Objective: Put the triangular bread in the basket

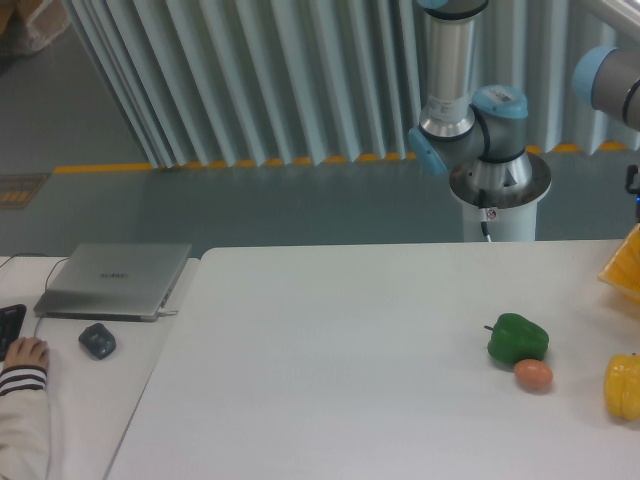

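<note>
basket (624, 264): right edge crops all but corner | yellow pepper (622, 386): partly cropped

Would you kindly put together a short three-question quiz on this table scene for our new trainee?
1. True or false: the small brown egg lies close beside the green pepper.
2. Which thing is cut off by the right edge of the picture, below the basket? A) the laptop B) the yellow pepper C) the mouse
3. Fill in: the triangular bread is ____ in this view.

Key: 1 true. 2 B. 3 not visible; the gripper is out of view as well, with only the arm's base and joints showing behind the table.
</note>
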Robot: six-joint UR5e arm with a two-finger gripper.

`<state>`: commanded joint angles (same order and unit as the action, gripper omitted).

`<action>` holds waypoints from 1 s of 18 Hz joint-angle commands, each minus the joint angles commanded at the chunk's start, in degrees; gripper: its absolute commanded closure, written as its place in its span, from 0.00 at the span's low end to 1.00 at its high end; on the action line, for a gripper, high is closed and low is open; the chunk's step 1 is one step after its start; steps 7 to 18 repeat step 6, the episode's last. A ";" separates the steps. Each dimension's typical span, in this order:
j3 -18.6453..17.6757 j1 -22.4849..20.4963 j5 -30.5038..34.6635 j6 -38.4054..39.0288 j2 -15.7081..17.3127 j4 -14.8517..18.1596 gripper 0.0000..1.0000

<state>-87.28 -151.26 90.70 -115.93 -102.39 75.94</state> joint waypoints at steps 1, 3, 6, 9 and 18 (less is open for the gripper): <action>0.00 0.00 0.00 0.00 0.00 0.00 0.00; 0.00 0.00 -0.09 0.00 0.00 0.00 0.00; 0.00 0.26 -0.53 0.00 -0.09 -0.09 0.00; 0.00 0.26 -0.53 0.00 -0.09 -0.09 0.00; 0.00 0.26 -0.53 0.00 -0.09 -0.09 0.00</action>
